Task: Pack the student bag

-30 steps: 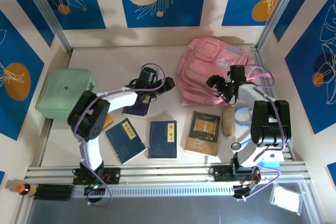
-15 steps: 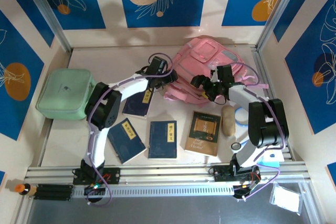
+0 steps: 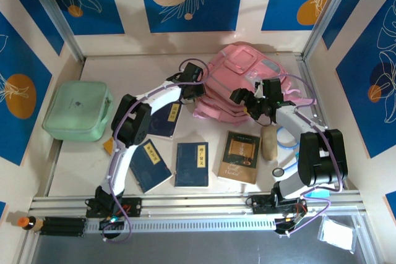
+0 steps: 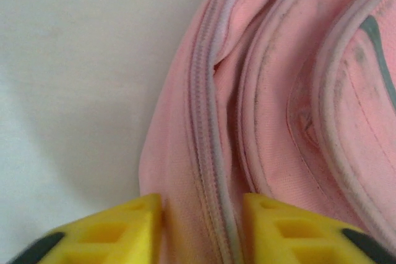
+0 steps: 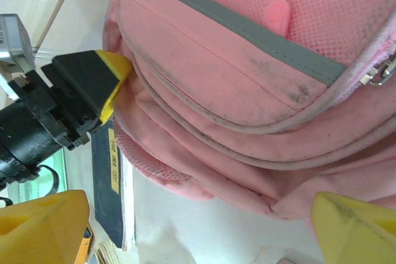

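The student bag (image 3: 241, 78), pink with grey patches, lies at the back right of the table. My left gripper (image 3: 198, 93) is at its left edge. In the left wrist view the yellow fingers (image 4: 133, 227) are closing from both sides on a fold of the bag (image 4: 284, 91) along a zipper seam, but this gripper (image 4: 203, 230) is not yet shut on the fabric. My right gripper (image 3: 247, 104) hovers at the bag's near edge, wide open. In the right wrist view this gripper (image 5: 198, 221) holds nothing, and the bag (image 5: 247, 91) lies just beyond it.
A mint-green case (image 3: 77, 110) sits at the left. Navy books (image 3: 147, 164) (image 3: 191, 164) and a brown book (image 3: 240, 156) lie in front, another navy book (image 3: 166, 122) under the left arm. A beige roll (image 3: 269, 142) and a tape ring (image 3: 288, 135) lie right.
My left gripper moved to the bag's left edge and began closing on the fabric. The bag shifted left, then settled. The right gripper stayed open by the bag's near edge.
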You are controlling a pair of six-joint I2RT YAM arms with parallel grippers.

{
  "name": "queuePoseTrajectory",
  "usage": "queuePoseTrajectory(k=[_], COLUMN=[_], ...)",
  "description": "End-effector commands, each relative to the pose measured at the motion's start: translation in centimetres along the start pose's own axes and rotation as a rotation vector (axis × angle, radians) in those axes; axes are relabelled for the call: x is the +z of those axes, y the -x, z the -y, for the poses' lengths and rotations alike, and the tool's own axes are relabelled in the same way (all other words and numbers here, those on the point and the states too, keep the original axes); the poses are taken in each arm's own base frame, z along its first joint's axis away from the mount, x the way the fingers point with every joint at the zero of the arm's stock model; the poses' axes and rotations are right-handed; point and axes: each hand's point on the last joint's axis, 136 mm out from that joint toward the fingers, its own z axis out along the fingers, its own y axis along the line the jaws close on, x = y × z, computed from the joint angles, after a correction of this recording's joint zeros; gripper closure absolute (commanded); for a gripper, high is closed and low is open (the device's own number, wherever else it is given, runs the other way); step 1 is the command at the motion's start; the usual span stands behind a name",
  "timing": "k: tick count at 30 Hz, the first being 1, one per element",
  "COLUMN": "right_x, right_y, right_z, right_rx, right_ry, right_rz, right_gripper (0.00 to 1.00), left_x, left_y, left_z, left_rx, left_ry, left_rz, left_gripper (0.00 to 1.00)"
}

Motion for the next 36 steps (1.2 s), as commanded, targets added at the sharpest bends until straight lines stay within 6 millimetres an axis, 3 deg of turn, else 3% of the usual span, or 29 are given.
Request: queuePoseTrajectory(k=[1,7,14,19,22,30,36], right_x=[-0.6,-1.1,-2.2,-2.4,-2.0,1.2,2.8], right_y=[-0.2,0.0,1.0,1.9,2.7,4.4,3.3], right_z=[0.4,0.7,2.4,5.9,6.9,5.7,5.5], right_rx=[-0.008,0.002,0.077,0.217,0.276,0.303,0.321], right_ry=[-0.016,-0.023,-0.038,-0.105,-0.083,0.017,0.010], right_rz=[0.008,0.029,0.070,0.080,0.071,-0.027,-0.069], right_gripper=[0.07,0.07,0.07,0.11,0.16,0.46,0.49], left_x=[-1.3,-5.6,-10.5,-14.1,-15.7,-15.8,-15.2], left_y=[1.0,5.1,8.2,8.5,8.3,7.5,7.1], left_z=[0.5,0.7,-1.0,-2.6,-4.2,-7.5,-7.8], left_rx=[0.015,0.059,0.075,0.091,0.107,0.099,0.098], left_ry=[0.016,0.044,0.063,0.096,0.128,0.145,0.141], left_rz=[0.027,0.159,0.217,0.222,0.228,0.189,0.168], left_gripper=[0.76,0.99,1.00,1.00,1.00,1.00,1.00])
